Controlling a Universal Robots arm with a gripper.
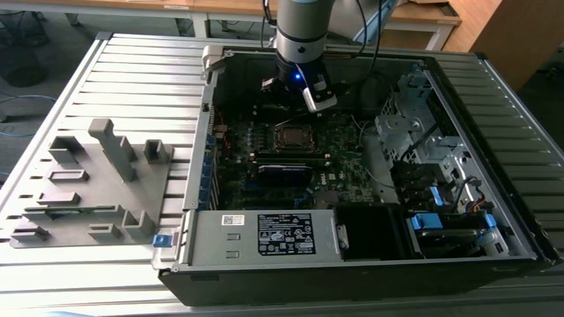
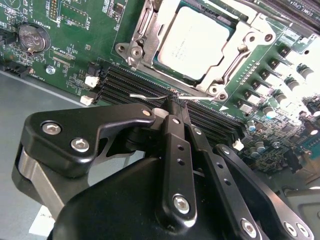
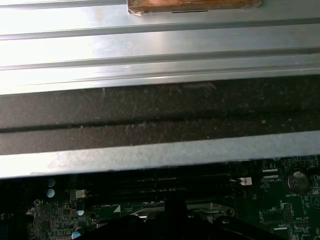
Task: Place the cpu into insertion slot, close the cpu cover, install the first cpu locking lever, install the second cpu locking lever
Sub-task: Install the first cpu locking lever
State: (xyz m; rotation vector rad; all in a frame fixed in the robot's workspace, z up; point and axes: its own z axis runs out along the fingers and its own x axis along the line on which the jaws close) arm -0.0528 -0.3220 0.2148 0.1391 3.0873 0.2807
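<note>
Closed jaws of the gripper (image 2: 174, 104) are seen in the second wrist view, tips against a thin wire lever (image 2: 147, 97) beside the cpu cover (image 2: 150, 30), which is shut around the cpu (image 2: 192, 42). In the exterior view, the arm (image 1: 300, 39) is hung inside the open computer case (image 1: 198, 165), close to one wall. In the first wrist view, that black and silver-grey case wall (image 3: 160, 125) is seen bordering the motherboard (image 3: 280, 215).

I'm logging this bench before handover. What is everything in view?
computer case: one, black, open, on the slatted metal table
cpu: one, silver-grey, in the case, framed by the cpu cover
power supply box: one, grey, white-labelled, in a case corner
fixture tray: one, grey, exterior view's left of case
coin battery: one, silver, on the motherboard
gripper: one, black, jaws together by the memory slots
</note>
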